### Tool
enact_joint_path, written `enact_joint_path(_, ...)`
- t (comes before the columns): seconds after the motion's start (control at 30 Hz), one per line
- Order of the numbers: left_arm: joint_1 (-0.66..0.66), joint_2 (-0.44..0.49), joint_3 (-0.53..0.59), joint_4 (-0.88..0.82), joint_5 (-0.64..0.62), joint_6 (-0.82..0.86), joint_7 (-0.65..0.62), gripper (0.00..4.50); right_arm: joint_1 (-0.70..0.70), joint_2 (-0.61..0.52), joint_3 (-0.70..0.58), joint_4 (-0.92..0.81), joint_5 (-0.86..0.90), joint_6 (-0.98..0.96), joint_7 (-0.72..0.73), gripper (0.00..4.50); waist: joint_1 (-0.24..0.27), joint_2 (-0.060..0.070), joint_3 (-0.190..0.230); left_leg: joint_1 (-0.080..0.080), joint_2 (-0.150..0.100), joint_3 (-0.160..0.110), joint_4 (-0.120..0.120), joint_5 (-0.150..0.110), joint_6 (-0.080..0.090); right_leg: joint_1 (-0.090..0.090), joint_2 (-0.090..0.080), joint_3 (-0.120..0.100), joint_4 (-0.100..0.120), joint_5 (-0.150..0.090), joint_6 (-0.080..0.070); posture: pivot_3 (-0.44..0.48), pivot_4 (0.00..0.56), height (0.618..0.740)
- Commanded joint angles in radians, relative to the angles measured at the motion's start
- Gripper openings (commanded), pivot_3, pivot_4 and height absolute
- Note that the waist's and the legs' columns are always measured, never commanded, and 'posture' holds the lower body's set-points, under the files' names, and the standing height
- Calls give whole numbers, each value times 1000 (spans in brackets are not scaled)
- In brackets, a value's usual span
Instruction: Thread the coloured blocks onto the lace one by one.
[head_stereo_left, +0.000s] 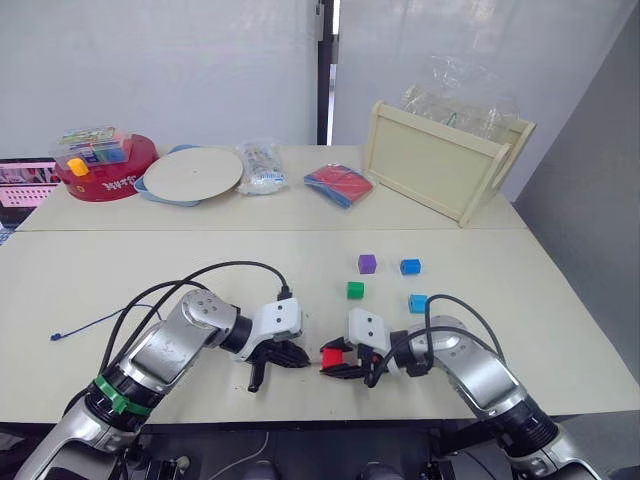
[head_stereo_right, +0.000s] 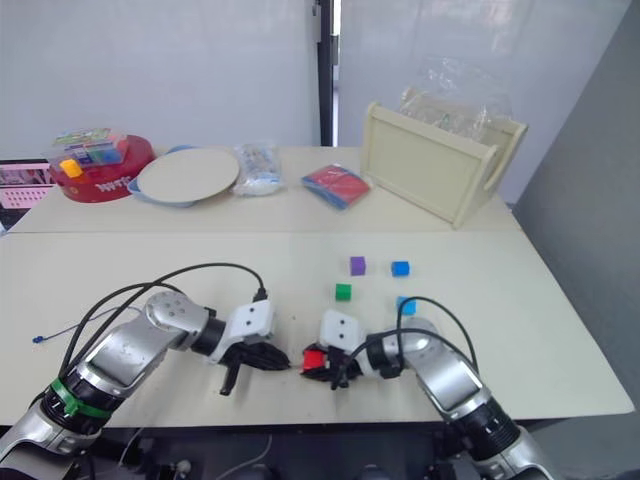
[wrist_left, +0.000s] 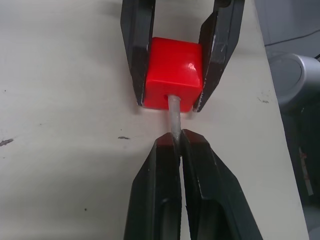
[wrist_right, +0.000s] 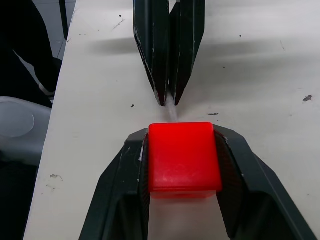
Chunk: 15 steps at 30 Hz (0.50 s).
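On the table (head_stereo_left: 120, 260), the left gripper (wrist_left: 178, 145) is pinched shut on the pale tip of the lace (wrist_left: 174, 117), which enters the red block (wrist_right: 183, 155) clamped in the right gripper (wrist_right: 182, 137), with the purple block (head_stereo_left: 367, 263), green block (head_stereo_left: 355, 290) and two blue blocks (head_stereo_left: 410, 267) lying loose beyond.

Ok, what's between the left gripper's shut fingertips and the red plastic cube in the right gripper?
Just the pale stiff tip of the lace, running from the left gripper into the hole of the red plastic cube; bare table either side, seen in the left wrist view.
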Motion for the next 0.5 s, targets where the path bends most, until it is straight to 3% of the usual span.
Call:
enact_joint_path(0.03, -38, -47, -1, -29, -27, -3, 12, 0, 11, 10, 20, -29, 6, 15, -7, 1189, 0, 0, 0, 0, 0, 0, 0, 0, 0, 0, 0, 0, 0, 0, 0, 0, 150, 740)
enact_joint_path(0.23, -20, -150, -37, 64, 27, -123, 66, 0, 11, 22, 25, -38, 9, 37, -21, 1189, 13, 0, 0, 1, -2, 0, 1, 0, 0, 2, -1, 0, -1, 0, 0, 0, 150, 740)
enact_joint_path(0.37, -14, -193, 14, 78, 7, -165, 86, 0, 14, 22, 22, -41, 8, 52, -29, 1189, 27, 0, 0, 6, -2, 0, 3, 0, 0, 10, -2, -1, -2, 0, 1, 0, 150, 740)
enact_joint_path(0.4, -13, -186, 25, 74, -7, -162, 69, 708, 16, 21, 20, -41, 8, 56, -31, 1189, 28, 0, 0, 8, -2, 0, 3, 0, 0, 11, -2, -1, -3, 0, 1, 0, 150, 740)
enact_joint_path(0.5, 1, -111, 54, 59, -5, -149, 23, 1605, 25, 9, 12, -35, 3, 61, -33, 1189, 25, 0, 0, 8, -2, -1, 3, 0, 0, 12, -2, -1, -3, 1, 1, 0, 150, 740)
